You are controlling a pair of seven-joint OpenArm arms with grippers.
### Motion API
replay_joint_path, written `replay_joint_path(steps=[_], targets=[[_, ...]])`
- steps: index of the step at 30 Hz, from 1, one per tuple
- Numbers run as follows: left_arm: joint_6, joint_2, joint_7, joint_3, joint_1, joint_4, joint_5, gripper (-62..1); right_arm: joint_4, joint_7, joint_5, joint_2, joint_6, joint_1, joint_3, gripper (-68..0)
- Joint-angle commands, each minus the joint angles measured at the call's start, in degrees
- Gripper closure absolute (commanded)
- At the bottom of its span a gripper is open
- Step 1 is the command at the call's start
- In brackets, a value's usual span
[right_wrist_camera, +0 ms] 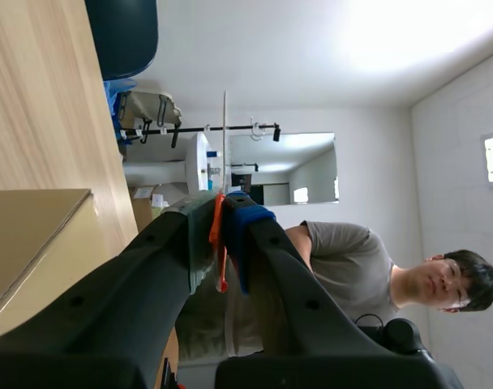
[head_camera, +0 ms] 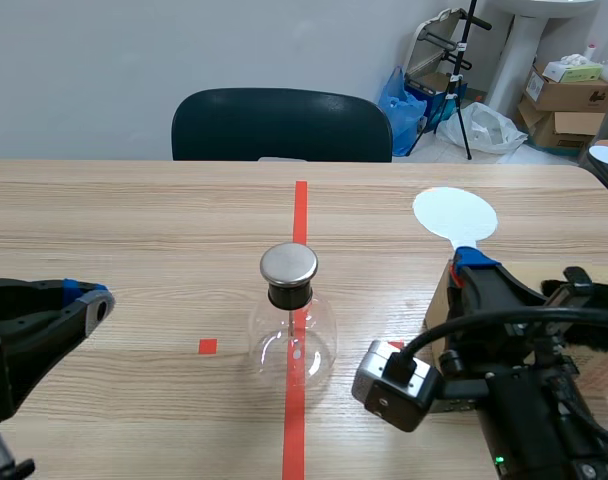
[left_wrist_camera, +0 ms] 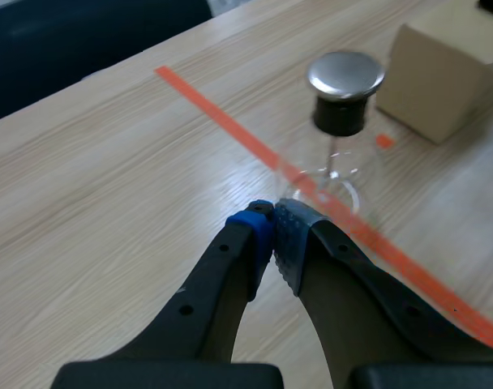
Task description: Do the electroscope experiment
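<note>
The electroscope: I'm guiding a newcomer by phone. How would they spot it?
On the wooden table, find the long orange-red tape line. The electroscope stands on it, mid-table. Unlike the cardboard box nearby, it is a clear round flask with a shiny metal cap.

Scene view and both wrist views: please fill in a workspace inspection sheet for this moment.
Surface: wooden table with orange-red tape marks.
Job's things: glass electroscope flask with metal cap and black stopper, upright on the tape line; white disc paddle with orange handle.
Clutter: cardboard box beyond the flask, by the right arm.
Grippers: left gripper shut on nothing, short of the flask; right gripper shut on the paddle's handle.
Cables: black cable along the right arm.
Surroundings: dark chair across the table; boxes behind; a person in the right wrist view.
</note>
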Motion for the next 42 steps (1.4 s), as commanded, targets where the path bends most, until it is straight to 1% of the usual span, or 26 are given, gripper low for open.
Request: replay_joint_path(steps=[1,3,5,7,9,10,12,16,18,20,21,24,29,31,33,36,39,42], targets=[[-3.7,-0.2,-2.9,1.3,-2.6,-3.4,0.2,-3.2,0.3,-1.5,-0.5,0.8,-2.1,1.7,-0.7,-1.1],[-7.8,-0.7,-6.9,2.7,-5.7,-8.6,2.0,-3.2,0.2,-3.5,-0.6,1.1,-2.1,3.0,-2.8,-1.1],[-10.6,-0.8,-11.1,4.4,-9.4,-14.4,4.7,-3.2,0.0,-5.3,-0.7,1.2,-1.3,4.2,-4.6,-1.1],[-12.5,-0.8,-15.3,6.6,-13.3,-20.1,7.9,-3.2,-0.5,-6.9,-0.9,1.2,-0.1,5.2,-6.3,-1.1],[-13.2,-0.8,-18.5,9.4,-17.2,-25.5,9.4,-3.2,-1.3,-8.0,-1.9,1.2,-0.2,6.1,-7.6,-1.1],[-13.3,-0.8,-19.5,11.1,-19.2,-27.9,9.4,-3.2,-1.7,-8.7,-2.4,1.2,-0.2,6.5,-8.2,-1.1],[-13.3,-0.6,-20.5,14.6,-23.1,-32.4,9.7,-3.2,-2.8,-9.9,-3.1,1.2,-0.2,7.1,-9.6,-1.1],[-13.2,-0.5,-25.4,21.6,-29.7,-40.3,12.1,-3.2,-4.1,-10.8,-3.4,1.2,-0.1,8.2,-11.3,-1.1],[-13.1,-0.4,-28.4,24.6,-32.3,-43.5,12.1,-3.2,-4.2,-10.8,-3.4,1.2,0.9,8.5,-11.6,-1.1],[-12.5,0.1,-29.2,26.9,-34.6,-45.7,12.1,-3.2,-4.2,-10.8,-3.4,1.2,1.1,8.5,-11.9,-1.1],[-12.0,0.6,-29.2,27.7,-35.6,-46.8,12.1,-3.2,-4.2,-10.7,-3.4,1.2,1.8,8.5,-11.9,-1.1],[-11.1,1.7,-29.9,29.6,-37.8,-49.4,12.5,-3.2,-4.2,-10.1,-3.4,1.2,2.2,8.5,-11.9,-1.1],[-10.6,3.1,-31.7,32.1,-39.5,-51.4,13.9,-3.2,-4.2,-9.7,-3.4,1.0,2.4,8.5,-11.9,-1.1],[-10.4,3.7,-31.9,32.3,-39.7,-51.5,14.5,-3.2,-4.2,-9.7,-3.4,1.0,2.6,8.5,-11.9,-1.1],[-10.1,4.2,-32.2,32.3,-39.8,-51.5,14.8,-3.2,-4.2,-9.6,-3.2,1.0,3.9,8.5,-11.9,-1.1],[-7.9,5.1,-32.2,32.3,-40.2,-51.5,15.1,-3.2,-4.2,-9.6,-3.2,1.0,3.9,8.5,-11.9,-1.1],[-7.6,5.6,-32.2,32.3,-40.3,-51.5,16.9,-3.2,-4.2,-9.6,-3.2,1.0,3.9,8.5,-11.9,-1.1],[-6.4,6.1,-32.2,32.3,-40.3,-51.5,17.5,-3.2,-4.2,-9.7,-3.2,1.0,3.9,8.5,-11.9,-1.1]])
